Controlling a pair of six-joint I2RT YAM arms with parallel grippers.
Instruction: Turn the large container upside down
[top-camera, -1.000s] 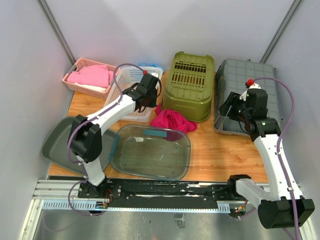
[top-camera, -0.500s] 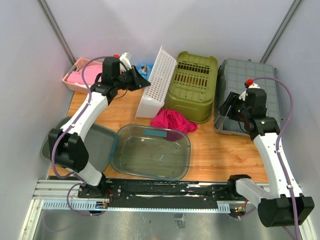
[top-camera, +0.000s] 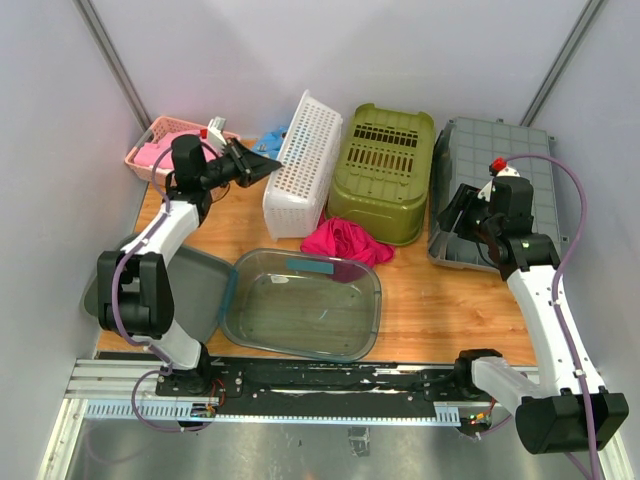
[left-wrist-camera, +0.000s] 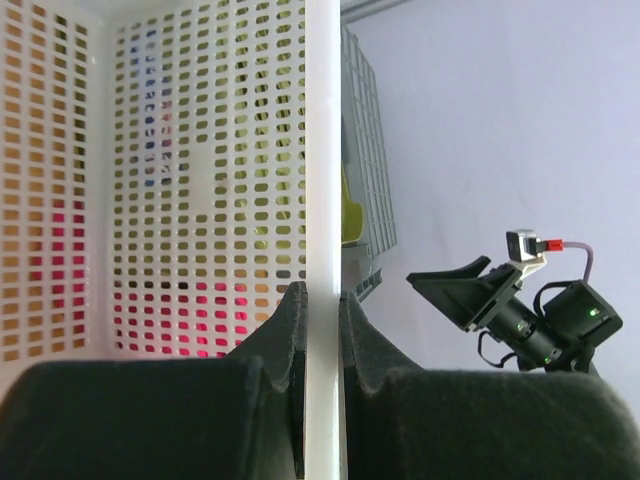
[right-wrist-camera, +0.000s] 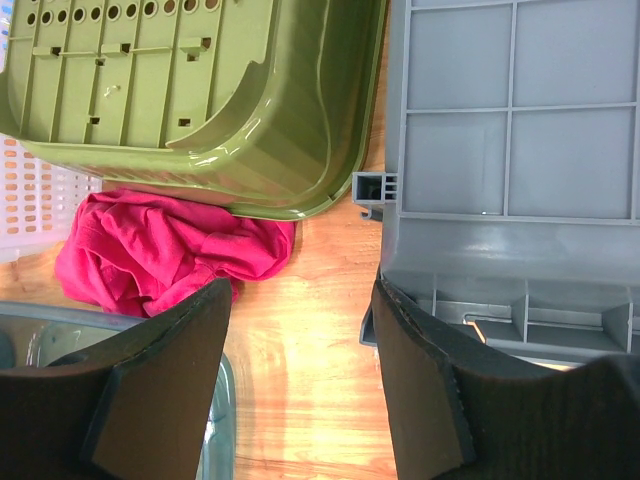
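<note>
Wrist view: left claw (left-wrist-camera: 322, 305) pinches rim of tipped white basket (top-camera: 303, 165); right claw (right-wrist-camera: 300, 295) spread; pink basket (top-camera: 165, 123) holds pink cloth (top-camera: 148, 155).

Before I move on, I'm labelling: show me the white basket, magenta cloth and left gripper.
white basket (top-camera: 305, 165): top external view, perforated side wall.
magenta cloth (top-camera: 345, 242): top external view, heap's middle.
left gripper (left-wrist-camera: 322, 302): left wrist view, between its fingertips.

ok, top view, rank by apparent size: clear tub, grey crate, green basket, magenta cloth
1. Clear plastic tub and grey ribbed plastic crate: look alike, not ranking.
2. Olive-green slotted plastic basket.
3. Smallest: crumpled magenta cloth.
</note>
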